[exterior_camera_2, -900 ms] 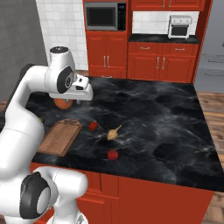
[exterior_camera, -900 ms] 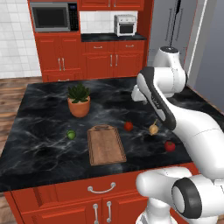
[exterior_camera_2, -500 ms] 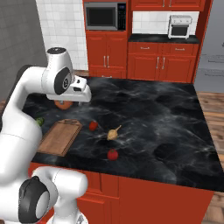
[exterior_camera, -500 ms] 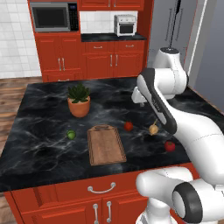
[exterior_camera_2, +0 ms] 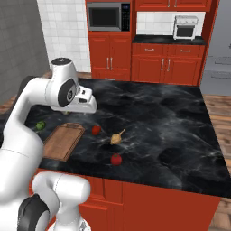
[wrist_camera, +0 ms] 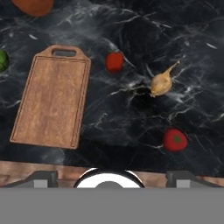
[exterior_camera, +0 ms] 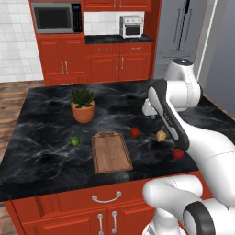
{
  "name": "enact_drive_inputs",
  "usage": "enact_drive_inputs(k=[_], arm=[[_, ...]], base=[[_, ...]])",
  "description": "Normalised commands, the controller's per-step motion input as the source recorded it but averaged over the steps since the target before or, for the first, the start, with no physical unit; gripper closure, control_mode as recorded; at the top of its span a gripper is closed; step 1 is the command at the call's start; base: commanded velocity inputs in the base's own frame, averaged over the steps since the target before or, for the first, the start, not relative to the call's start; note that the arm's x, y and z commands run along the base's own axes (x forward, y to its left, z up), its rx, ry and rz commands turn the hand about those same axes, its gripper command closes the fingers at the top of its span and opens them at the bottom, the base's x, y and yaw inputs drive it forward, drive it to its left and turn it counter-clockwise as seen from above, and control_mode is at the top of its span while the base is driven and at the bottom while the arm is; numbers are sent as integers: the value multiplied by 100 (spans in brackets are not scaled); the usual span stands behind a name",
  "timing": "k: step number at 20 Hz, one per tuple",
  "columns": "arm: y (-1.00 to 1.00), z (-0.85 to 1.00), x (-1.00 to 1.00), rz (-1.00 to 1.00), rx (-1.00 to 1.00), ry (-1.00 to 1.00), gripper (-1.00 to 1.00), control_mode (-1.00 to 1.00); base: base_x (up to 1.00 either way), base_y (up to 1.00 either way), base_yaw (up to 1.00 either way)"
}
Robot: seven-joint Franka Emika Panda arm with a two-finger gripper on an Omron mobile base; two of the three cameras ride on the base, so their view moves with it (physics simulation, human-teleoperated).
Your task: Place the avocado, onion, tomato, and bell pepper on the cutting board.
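The tool (wrist_camera: 109,175) hangs high above the black marble counter (exterior_camera: 50,114), its two dark fingertips (wrist_camera: 41,177) set far apart at the bottom corners of the hand view, released and grasping nothing.

The cutting board (exterior_camera: 110,151) lies flat near the front edge of the counter, in the lower middle of the left base view, handle end pointing away from the robot. It is bare.

The avocado (exterior_camera: 74,141) sits to the left of the board, apart from it; in the hand view it peeks in at the left edge (wrist_camera: 2,60).

A round red item (exterior_camera: 134,132) lies just right of the board's handle end, close to it but not touching.

The onion (exterior_camera: 160,135) rests further right, its thin stalk pointing toward the upper right in the hand view (wrist_camera: 162,82).

A second red item with a green top (exterior_camera: 178,153) sits nearest the front edge, at the lower right of the hand view (wrist_camera: 175,140).

A potted plant (exterior_camera: 83,104) stands behind the board, at the upper left of the counter.
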Motion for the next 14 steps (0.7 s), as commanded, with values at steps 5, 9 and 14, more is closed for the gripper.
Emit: enact_drive_inputs(k=[5, 9, 14], arm=[[-5, -1, 0, 8, 0, -1, -100, -100], [-5, 0, 0, 9, -4, -3, -100, -100], [-26, -3, -3, 1, -13, -1, -100, -100]], base=[[0, 0, 0], [0, 0, 0], [0, 0, 0]])
